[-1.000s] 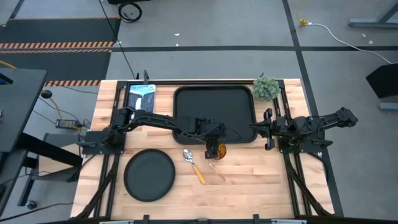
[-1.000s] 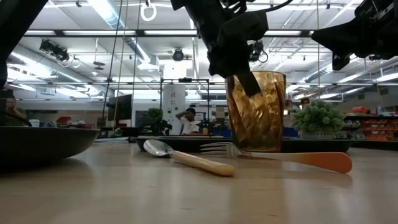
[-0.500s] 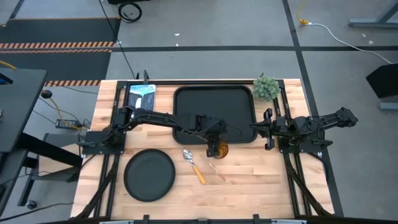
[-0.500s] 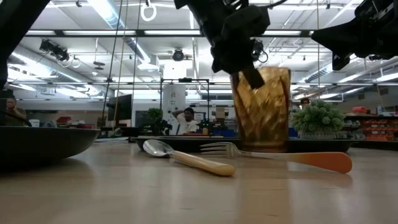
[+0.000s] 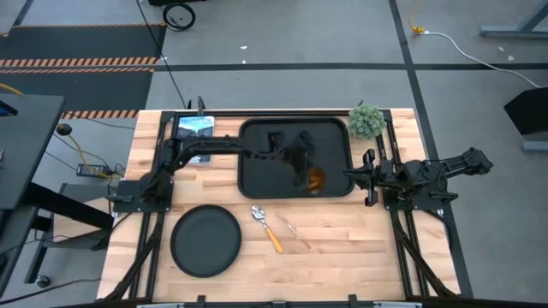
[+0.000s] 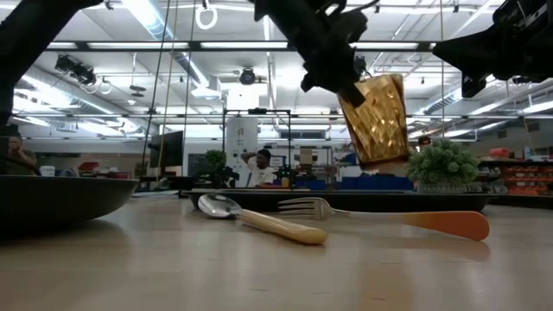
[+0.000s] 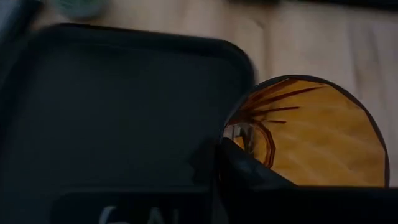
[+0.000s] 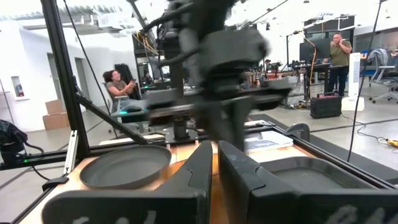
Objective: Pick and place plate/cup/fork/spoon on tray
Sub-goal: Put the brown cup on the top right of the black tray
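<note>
The amber cup hangs over the black tray, held by my left gripper; in the low view the cup is tilted and clear of everything. The round black plate lies flat at the table's near left. The spoon and the fork lie flat on the wood, nearer than the tray. My right gripper waits shut and empty beside the tray's right edge. My left gripper holds the cup by its rim, with one finger reaching inside the mouth; the other finger is lost against the dark tray. The fingers come slanting down from above. The cup hangs lifted clear over the tray, tilted with its top leaning toward the gripper.
A small green plant stands at the tray's far right corner. A blue-white card lies at the far left. Bare wood shows at the table's near right. People sit and stand in the room beyond the table.
My left gripper has lifted the cup off the wood beside the fork and carried it up and toward the table's far edge, over the tray. The cup stood upright before and now hangs tilted. Spoon, fork and plate have stayed in place.
</note>
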Robot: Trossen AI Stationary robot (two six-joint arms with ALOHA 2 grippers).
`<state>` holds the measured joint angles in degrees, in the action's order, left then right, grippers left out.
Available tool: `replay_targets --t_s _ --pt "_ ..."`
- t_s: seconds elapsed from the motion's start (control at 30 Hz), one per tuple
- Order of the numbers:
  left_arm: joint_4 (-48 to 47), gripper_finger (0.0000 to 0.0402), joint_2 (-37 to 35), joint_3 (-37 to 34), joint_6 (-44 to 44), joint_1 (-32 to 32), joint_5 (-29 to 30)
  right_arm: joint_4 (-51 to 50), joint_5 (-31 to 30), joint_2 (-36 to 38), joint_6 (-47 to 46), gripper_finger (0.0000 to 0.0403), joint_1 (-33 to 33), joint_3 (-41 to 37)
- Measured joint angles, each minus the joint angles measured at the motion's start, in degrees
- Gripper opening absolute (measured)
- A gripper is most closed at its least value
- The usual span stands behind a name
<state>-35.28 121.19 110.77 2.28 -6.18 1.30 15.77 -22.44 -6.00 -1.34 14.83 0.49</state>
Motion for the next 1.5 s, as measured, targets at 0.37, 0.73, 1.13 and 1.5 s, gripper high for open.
replay_targets --t_s 0.37,0.73,1.13,1.5 --pt "13.31 0.0017 5.81 -0.9 0.3 -8.8 -1.34 0.52 -0.24 -0.01 0.0 0.0034 0.0 0.0" --pt "16.77 0.0017 12.15 7.63 4.58 -15.08 -9.36 1.76 -0.39 -0.07 0.0 0.0034 0.0 0.04" --pt "8.56 0.0017 15.96 13.35 -3.11 -17.17 -0.18 2.62 -0.42 -0.37 0.0 0.0034 -0.02 0.04" --pt "7.42 0.0018 16.7 13.3 -3.65 -18.01 0.3 2.6 -0.44 -0.37 0.0 0.0034 -0.02 0.04"
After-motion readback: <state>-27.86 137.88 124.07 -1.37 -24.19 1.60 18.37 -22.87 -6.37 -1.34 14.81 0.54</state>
